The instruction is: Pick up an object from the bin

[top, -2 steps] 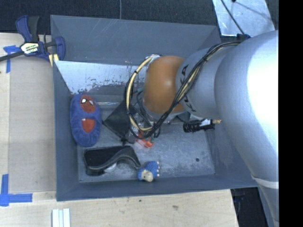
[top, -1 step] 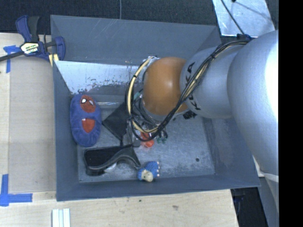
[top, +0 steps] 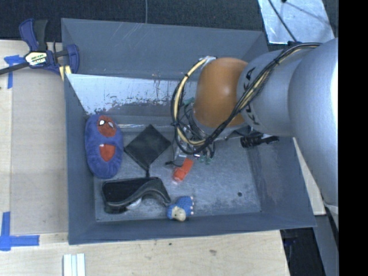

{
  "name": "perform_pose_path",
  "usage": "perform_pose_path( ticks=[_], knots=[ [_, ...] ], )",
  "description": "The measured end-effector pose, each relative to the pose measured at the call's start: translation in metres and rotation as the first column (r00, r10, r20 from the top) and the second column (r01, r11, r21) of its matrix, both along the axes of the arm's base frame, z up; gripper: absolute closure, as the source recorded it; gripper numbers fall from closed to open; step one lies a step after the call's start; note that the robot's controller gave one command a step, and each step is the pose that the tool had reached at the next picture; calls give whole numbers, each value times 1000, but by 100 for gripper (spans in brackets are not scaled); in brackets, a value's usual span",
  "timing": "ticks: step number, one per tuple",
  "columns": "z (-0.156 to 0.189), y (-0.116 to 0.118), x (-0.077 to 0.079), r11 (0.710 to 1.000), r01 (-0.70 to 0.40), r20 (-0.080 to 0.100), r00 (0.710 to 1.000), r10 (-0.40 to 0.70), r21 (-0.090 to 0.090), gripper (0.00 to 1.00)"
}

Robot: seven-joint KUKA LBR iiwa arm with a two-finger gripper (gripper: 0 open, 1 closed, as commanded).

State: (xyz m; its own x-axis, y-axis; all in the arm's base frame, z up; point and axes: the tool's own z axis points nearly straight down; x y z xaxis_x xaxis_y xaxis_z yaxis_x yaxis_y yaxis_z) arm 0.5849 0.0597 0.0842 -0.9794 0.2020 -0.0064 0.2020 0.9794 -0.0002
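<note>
One small orange-red piece [top: 183,171] in middle of bin [top: 253,188], just under claw [top: 188,156], perhaps touching. Cannot tell whether claw spread or pinching: tip buried under orange cover [top: 221,91] and cables [top: 185,132]. Black square pad [top: 148,145] just left.

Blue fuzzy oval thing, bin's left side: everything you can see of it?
The blue fuzzy oval plush thing lies flat on the floor of the grey metal bin by its left wall, long axis up-down in the view. It looks like soft pile fabric. Two orange-red patches sit on top; the upper has a small white spot. Its lower end is close to a black curved thing; contact cannot be told. A black flat square pad lies just right, apart.
</note>
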Motion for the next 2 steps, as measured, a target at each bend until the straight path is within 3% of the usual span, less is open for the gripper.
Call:
perform_pose_path(
  ticks=[1, 2],
  knots=[
    [3, 47, 1, 1000, -6, 0, 1000, 6, 4, 100],
    [-13, 127, -25, 999, -37, 3, 999, 37, 5, 100]
  ],
)
